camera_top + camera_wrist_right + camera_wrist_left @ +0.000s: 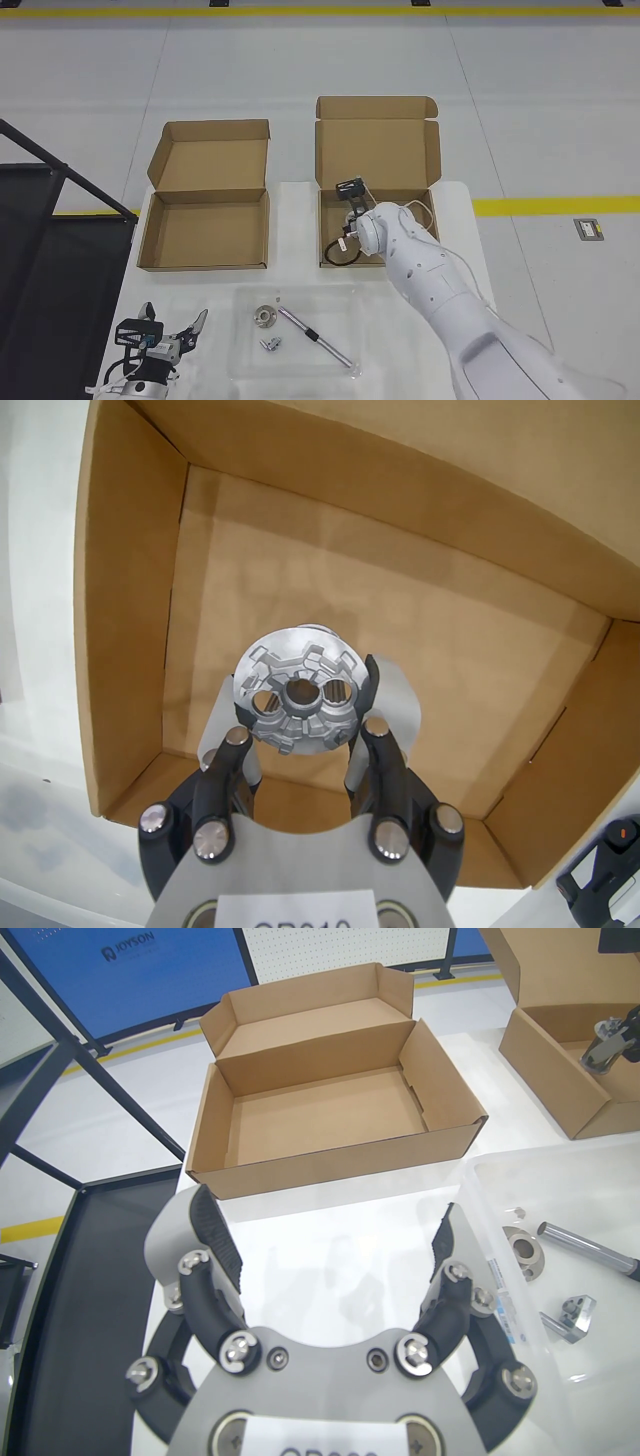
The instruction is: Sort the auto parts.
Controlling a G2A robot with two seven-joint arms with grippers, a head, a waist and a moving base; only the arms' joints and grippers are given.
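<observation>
My right gripper [300,695] is opening around a round grey metal hub [298,690] with cut-outs and a centre bore, above the floor of the right cardboard box [380,600]. From above, that arm's gripper [352,205] hangs over the right box [378,150]. My left gripper [330,1233] stands open with nothing between its fingers, well above the table's front left corner [165,335]. A clear tray [300,300] holds a flanged ring [265,316], a steel rod [315,338] and a small bracket [269,344].
The left cardboard box [325,1103] lies open and bare inside, lid flap up, just beyond my left gripper. A black metal rack [50,250] borders the table's left side. White tabletop shows between the boxes and the tray.
</observation>
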